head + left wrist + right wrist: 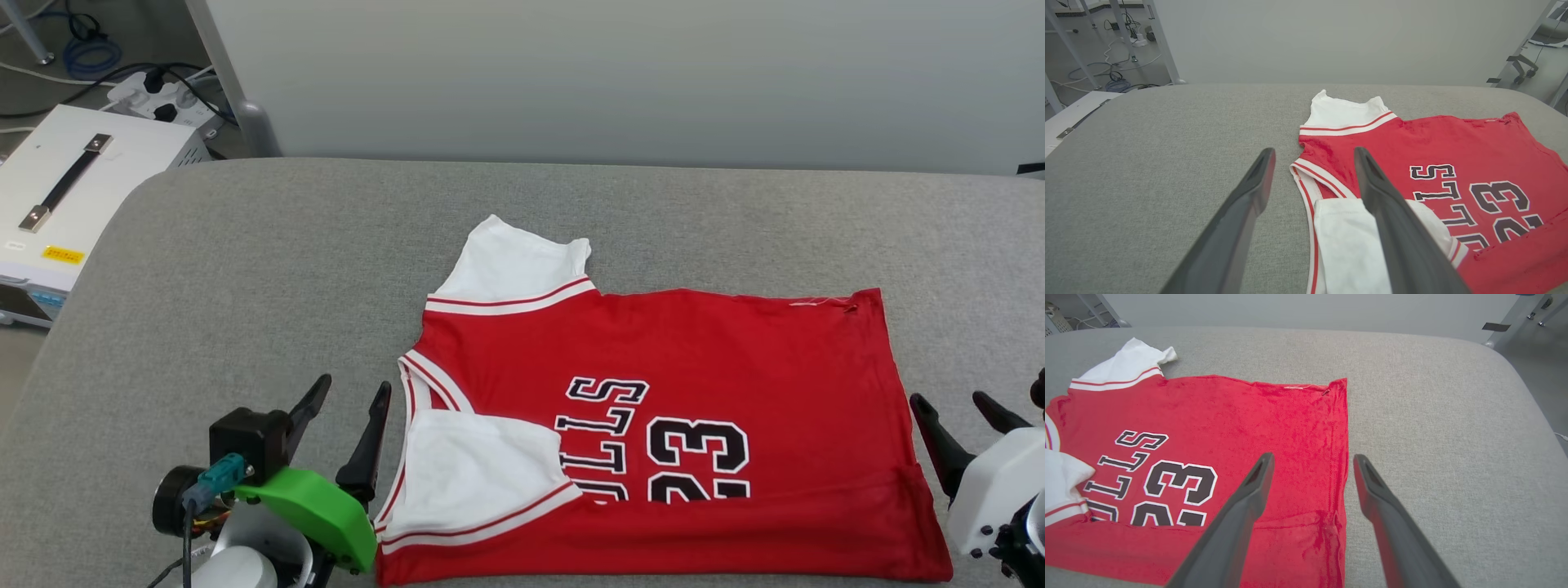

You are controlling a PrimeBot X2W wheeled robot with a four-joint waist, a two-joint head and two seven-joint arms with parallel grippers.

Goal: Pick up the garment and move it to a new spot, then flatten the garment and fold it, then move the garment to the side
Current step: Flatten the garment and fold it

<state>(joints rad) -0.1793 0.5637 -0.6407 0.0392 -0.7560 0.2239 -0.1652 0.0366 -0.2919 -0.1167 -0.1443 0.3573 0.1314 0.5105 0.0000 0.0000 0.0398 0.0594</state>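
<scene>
Because the red jersey (735,351) looks limp and light, both spread, empty jaws should pinch its corners.

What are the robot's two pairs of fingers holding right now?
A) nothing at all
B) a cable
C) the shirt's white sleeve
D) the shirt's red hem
A: the left fingers and the right fingers stand spread open at either end of the red shirt, pinching nothing.
</scene>
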